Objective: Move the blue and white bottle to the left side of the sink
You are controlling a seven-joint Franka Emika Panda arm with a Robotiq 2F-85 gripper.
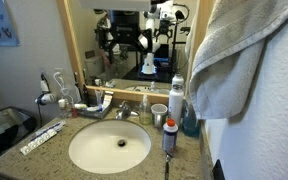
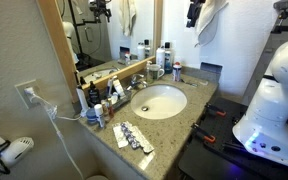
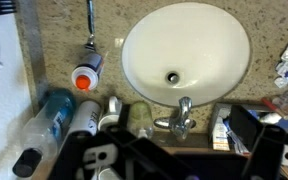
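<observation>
The blue and white bottle (image 1: 169,134), small with a reddish-orange top, stands on the counter at the right rim of the sink (image 1: 84,150). In the wrist view the bottle (image 3: 87,75) shows from above, left of the basin (image 3: 224,80). It also shows beside the sink (image 2: 144,108) in an exterior view (image 2: 176,70). My gripper (image 3: 194,132) hangs high above the faucet, open and empty, far from the bottle. It shows at the top of an exterior view (image 2: 194,12).
A taller white bottle with a white cap (image 1: 176,98) and a blue translucent bottle (image 1: 190,120) stand behind the small one. A chrome faucet (image 1: 119,112), a cup (image 1: 159,113), a toothpaste tube (image 1: 42,136), a mirror shelf and a hanging towel (image 1: 234,50) are around the sink.
</observation>
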